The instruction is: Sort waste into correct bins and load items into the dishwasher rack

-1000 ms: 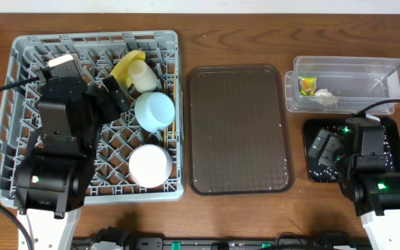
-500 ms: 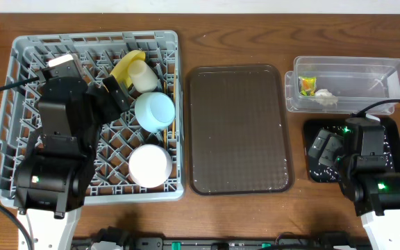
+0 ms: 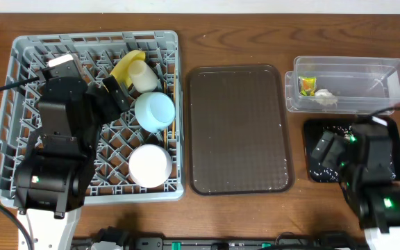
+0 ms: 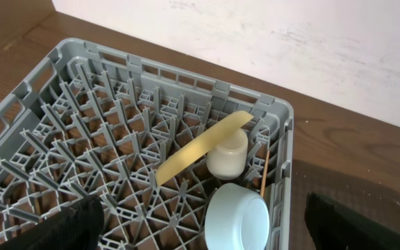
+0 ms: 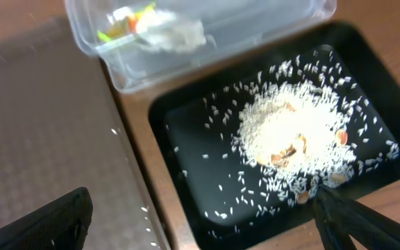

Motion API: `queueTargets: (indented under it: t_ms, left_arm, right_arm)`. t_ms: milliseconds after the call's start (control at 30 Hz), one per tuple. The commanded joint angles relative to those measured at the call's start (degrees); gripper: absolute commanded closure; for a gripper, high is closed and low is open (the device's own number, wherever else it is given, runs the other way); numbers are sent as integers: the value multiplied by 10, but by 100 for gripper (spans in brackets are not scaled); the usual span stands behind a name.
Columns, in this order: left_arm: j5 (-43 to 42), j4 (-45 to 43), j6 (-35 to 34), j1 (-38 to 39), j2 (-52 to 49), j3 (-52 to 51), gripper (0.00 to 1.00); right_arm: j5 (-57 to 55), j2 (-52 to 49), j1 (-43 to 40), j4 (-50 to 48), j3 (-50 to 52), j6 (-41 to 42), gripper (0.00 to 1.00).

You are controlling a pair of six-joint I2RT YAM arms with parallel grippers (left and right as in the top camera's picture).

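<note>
The grey dishwasher rack (image 3: pixel 19 104) holds the yellow plate (image 3: pixel 126 64) on edge, the small white cup (image 3: pixel 143 76), the light blue dish (image 3: pixel 153 110), the white bowl (image 3: pixel 150 165) and the chopsticks (image 3: pixel 173 104). My left gripper (image 3: pixel 110 97) is open and empty over the rack, above the blue dish (image 4: pixel 236 219). The clear tub (image 3: pixel 353 76) holds the wrapper (image 3: pixel 306 85) and the tissue (image 3: pixel 325 97). The black tray (image 5: pixel 200 139) holds rice scraps (image 5: pixel 297 132). My right gripper (image 5: pixel 200 222) is open and empty above the tray's near left part.
The large brown serving tray (image 3: pixel 238 128) lies between the rack and the bins, with a few stray rice grains (image 5: pixel 127 208) near its right edge. Wooden table (image 3: pixel 255 28) surrounds everything, and a wall stands behind the rack in the left wrist view.
My right arm has drawn back a little toward the table's front edge and slightly right. The left arm and all objects are unmoved.
</note>
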State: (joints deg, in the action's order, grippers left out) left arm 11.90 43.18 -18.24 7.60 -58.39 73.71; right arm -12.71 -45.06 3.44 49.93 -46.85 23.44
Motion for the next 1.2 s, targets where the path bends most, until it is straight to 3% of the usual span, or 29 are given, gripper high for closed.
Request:
queueTargets:
  t_ms: [0, 433, 567, 867, 1167]
  left_arm:
    - [-6, 1, -5, -3, -1, -2, 7]
    - [-6, 1, -5, -3, -1, -2, 7]
    - [-6, 1, -5, -3, -1, -2, 6]
    - [-6, 1, -5, -3, -1, -2, 7]
    - [-6, 1, -5, -3, -1, -2, 6]
  right_arm:
    - [-8, 57, -2, 1, 2, -4, 1]
    - [-21, 258, -2, 12, 2, -14, 1]
    - [-18, 306, -2, -26, 6, -37, 1]
    - [61, 379, -2, -323, 101, -143, 1]
    - [83, 431, -2, -545, 261, -143, 1]
